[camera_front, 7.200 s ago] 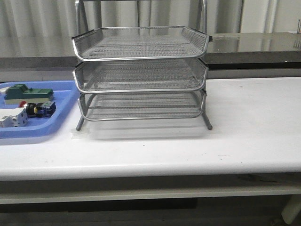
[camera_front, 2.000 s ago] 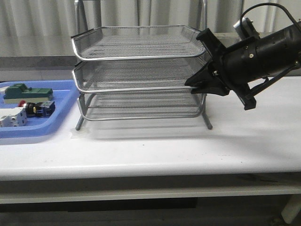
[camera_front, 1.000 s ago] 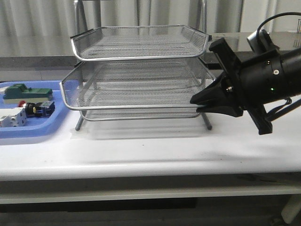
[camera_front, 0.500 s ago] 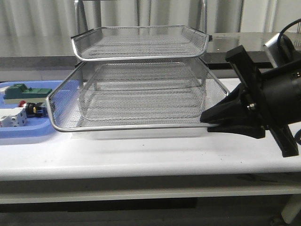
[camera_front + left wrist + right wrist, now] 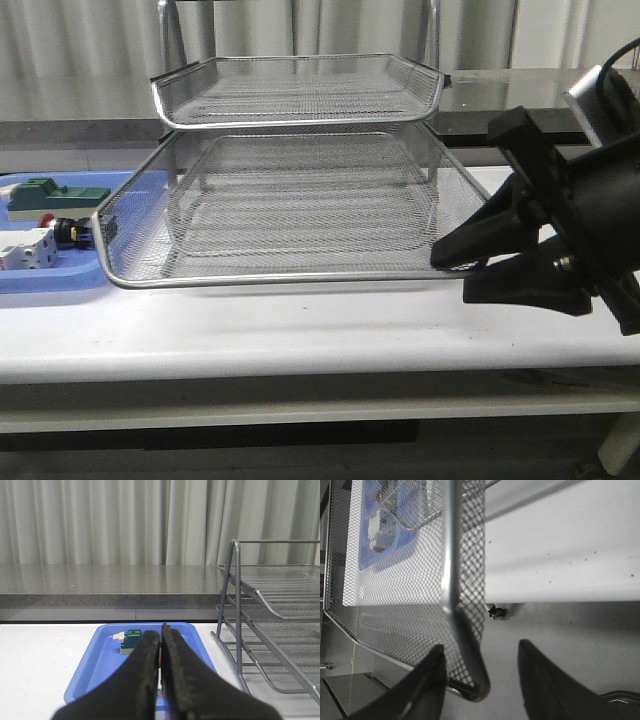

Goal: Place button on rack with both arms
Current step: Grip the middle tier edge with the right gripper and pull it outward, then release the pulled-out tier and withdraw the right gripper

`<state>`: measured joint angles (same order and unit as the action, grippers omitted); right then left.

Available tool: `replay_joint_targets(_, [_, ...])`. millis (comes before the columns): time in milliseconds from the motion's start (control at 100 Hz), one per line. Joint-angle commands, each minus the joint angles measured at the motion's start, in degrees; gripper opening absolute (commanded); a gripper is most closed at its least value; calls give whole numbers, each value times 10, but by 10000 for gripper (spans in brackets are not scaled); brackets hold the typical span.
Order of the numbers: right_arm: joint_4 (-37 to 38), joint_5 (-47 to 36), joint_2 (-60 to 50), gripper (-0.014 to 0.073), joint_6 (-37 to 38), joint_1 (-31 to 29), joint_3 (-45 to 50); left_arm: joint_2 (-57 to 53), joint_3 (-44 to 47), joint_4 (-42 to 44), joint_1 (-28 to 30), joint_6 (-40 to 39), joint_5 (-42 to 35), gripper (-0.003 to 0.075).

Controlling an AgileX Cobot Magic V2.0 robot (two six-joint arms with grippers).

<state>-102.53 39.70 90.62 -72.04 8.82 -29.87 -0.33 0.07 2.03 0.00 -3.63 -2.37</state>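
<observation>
The button (image 5: 72,232) is lying in the blue tray (image 5: 55,280) at far left; light and hard, best pinched across its body. The right gripper (image 5: 470,275) is standing open beside the rack (image 5: 300,200)'s pulled-out tier; the left gripper (image 5: 161,680) looks closed, holding nothing.

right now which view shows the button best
The front view: the button lies on the blue tray, red head and dark body visible, partly behind the rack mesh. In the left wrist view the closed fingers hide it; right wrist shows only blur through mesh.
</observation>
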Motion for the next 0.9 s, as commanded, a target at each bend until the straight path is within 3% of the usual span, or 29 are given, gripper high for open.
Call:
replay_joint_targets(0, [0,50,-20,491,-14,1,-7,-19,27,0,0,-5,-48,4])
replay_joint_targets(250, [42,57,-36,496,4,1,-7,-19,27,0,0,-5,-48,4])
replay_joint_targets(460, [140,-2,-98,496,75,1,-7,-19,27,0,0,-5,-48,4])
replay_joint_targets(700, [306,-43,-208,496,217,1,-7,-19,27,0,0,-5,-48,4])
replay_joint_targets(890, [496,-58,-296,496,364,1,-26,-19,27,0,0,-5,-48,4])
